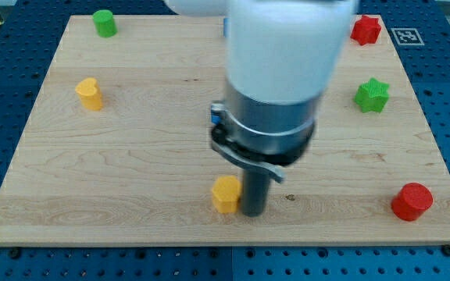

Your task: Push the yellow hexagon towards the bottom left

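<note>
The yellow hexagon (226, 193) sits on the wooden board near the view's bottom centre. My rod comes down from the large white and grey arm body in the middle of the view. My tip (253, 212) stands right beside the hexagon, on its right side, touching or nearly touching it. A second yellow block (89, 93), of a rounded shape, sits at the view's left.
A green cylinder (105, 23) is at the top left. A red star (366, 30) is at the top right, a green star (372, 95) at the right, a red cylinder (411, 201) at the bottom right. The board's front edge (209, 243) runs just below the hexagon.
</note>
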You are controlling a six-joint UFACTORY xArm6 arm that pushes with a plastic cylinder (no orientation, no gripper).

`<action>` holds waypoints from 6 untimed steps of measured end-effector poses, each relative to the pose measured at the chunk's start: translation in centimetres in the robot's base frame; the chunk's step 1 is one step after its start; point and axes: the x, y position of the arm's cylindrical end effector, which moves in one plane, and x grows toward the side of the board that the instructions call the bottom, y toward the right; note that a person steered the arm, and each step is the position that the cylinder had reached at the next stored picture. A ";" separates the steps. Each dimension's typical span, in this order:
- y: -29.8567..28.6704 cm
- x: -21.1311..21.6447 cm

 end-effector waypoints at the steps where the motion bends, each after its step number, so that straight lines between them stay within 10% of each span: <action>1: 0.3 -2.6; 6: -11.9 -1.2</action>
